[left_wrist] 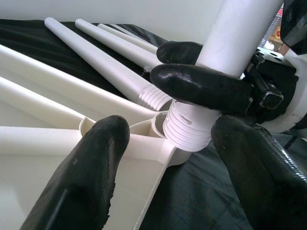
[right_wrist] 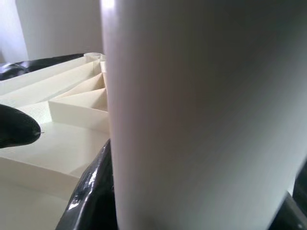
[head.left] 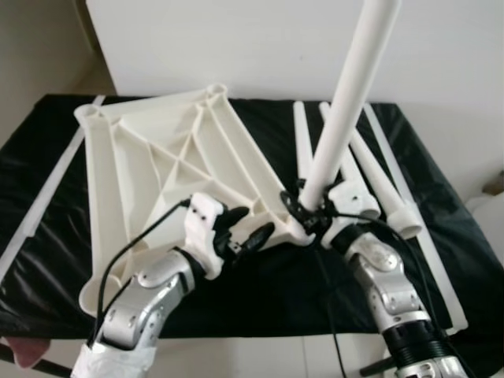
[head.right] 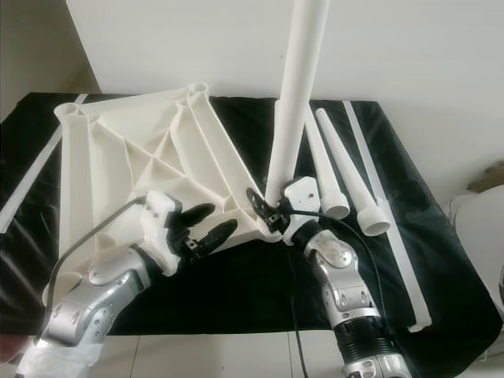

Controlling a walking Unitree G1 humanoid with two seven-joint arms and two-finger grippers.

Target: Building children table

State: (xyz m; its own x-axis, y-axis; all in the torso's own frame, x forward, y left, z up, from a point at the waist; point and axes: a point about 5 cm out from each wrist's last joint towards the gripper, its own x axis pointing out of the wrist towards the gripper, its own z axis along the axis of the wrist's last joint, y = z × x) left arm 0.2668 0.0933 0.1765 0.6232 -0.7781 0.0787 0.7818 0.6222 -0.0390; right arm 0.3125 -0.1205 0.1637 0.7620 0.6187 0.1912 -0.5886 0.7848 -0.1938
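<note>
The white table top [head.left: 157,157] lies upside down on the black-covered table, ribs facing up. At its near right corner a white leg [head.left: 346,102] stands upright, slightly tilted, with its threaded end [left_wrist: 189,127] just above and beside the corner socket, not yet in it. My right gripper [head.left: 303,209] is shut on this leg just above the thread. My left gripper [head.left: 244,228] is open and hovers over the table top's near edge, just left of that corner, with its fingers [left_wrist: 91,177] pointing at the socket. In the right wrist view the leg [right_wrist: 201,115] is very close.
Three loose white legs [head.left: 370,177] lie on the black cloth [head.left: 268,291] right of the table top. Long white strips lie along the cloth's left side [head.left: 47,189] and right side [head.left: 425,236]. A white wall stands behind the table.
</note>
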